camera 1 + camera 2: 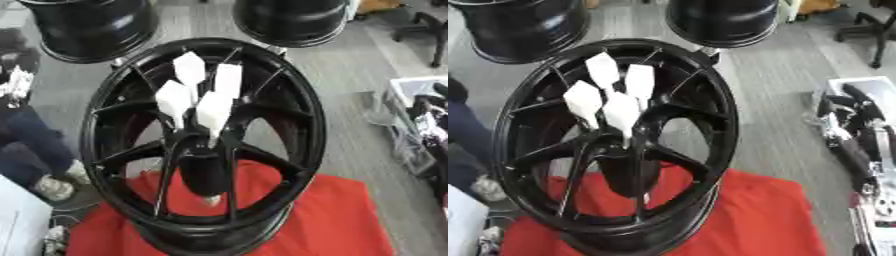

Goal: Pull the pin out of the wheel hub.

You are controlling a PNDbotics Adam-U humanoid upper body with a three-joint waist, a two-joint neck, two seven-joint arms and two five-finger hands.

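Wheel hub (726, 116) lies flat on a red cloth (763, 215), face toward the cam. Four white pins (621, 112) cluster just above hub centre, to the left of the right robot hand (849, 131) and well apart from it. Their long axes run roughly up-down, narrow ends toward the centre bore. R robot hand sits at the right edge; its fingers are apart. L robot hand only partly in view, so R arm is the nearer one; prob. needs a reach leftward.
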